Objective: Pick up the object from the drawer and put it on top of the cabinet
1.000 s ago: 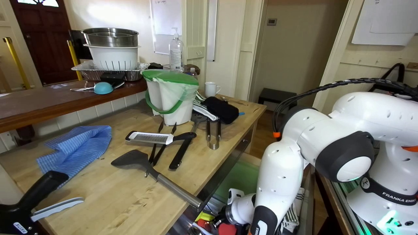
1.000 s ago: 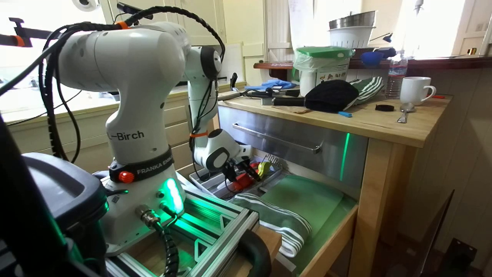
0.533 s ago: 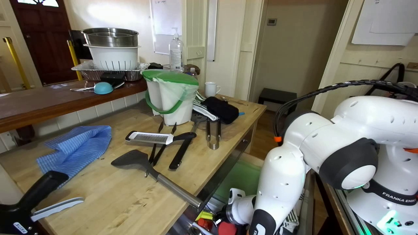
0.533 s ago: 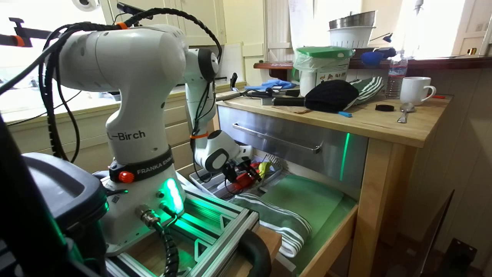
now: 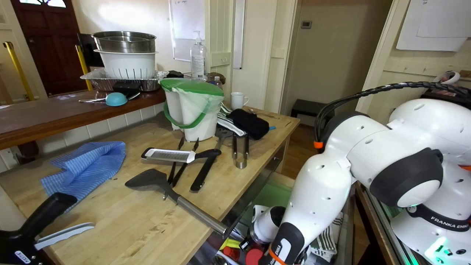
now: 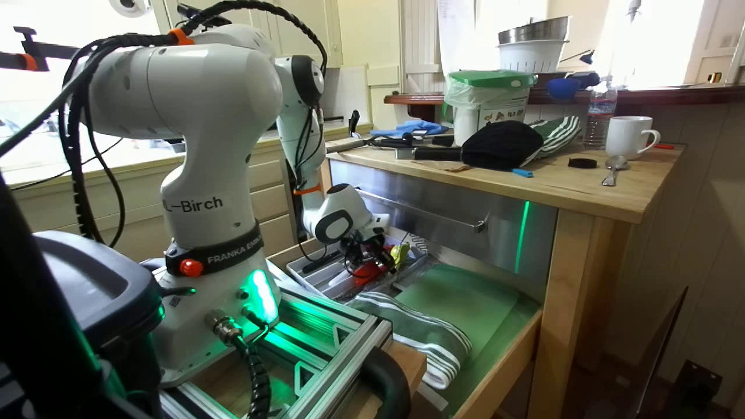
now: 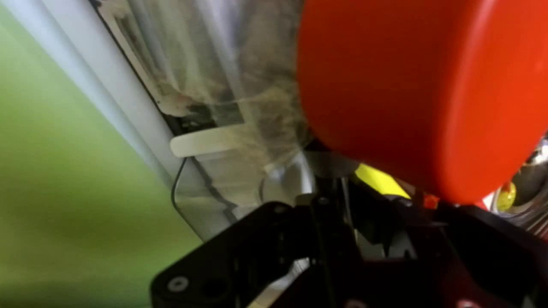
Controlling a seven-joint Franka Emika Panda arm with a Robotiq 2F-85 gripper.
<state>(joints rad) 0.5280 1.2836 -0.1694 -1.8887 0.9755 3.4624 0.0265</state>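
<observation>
Hanging from the white arm (image 6: 227,99) in an exterior view, the hand (image 6: 379,261) stands low inside the pulled-out drawer (image 6: 512,366). It is over a grey tray (image 6: 317,279), close to a red item (image 6: 368,272) and a yellow-green item (image 6: 399,254); whether it touches either cannot be told. Beside the tray, a striped cloth (image 6: 428,337) lies partly on a green liner (image 6: 465,294). Higher up, the pale worktop (image 6: 559,183) of the cabinet (image 6: 561,279) carries a white mug (image 6: 628,137), a black fabric item (image 6: 503,145) and a green-lidded tub (image 6: 492,87).

In an exterior view, a grater (image 5: 173,155), a turner (image 5: 191,209) and a crumpled blue cloth (image 5: 88,167) lie on the worktop. Past its edge the hand shows only in part.

In the wrist view, a blurred red shape (image 7: 376,85) fills the upper right, with clear plastic (image 7: 214,51) to its left. Dark fingers (image 7: 274,231) come in from below; they are nearly closed, but whether they are pinching something cannot be told. Which coloured item is the task's object is unclear; these items are in the drawer, below the worktop.
</observation>
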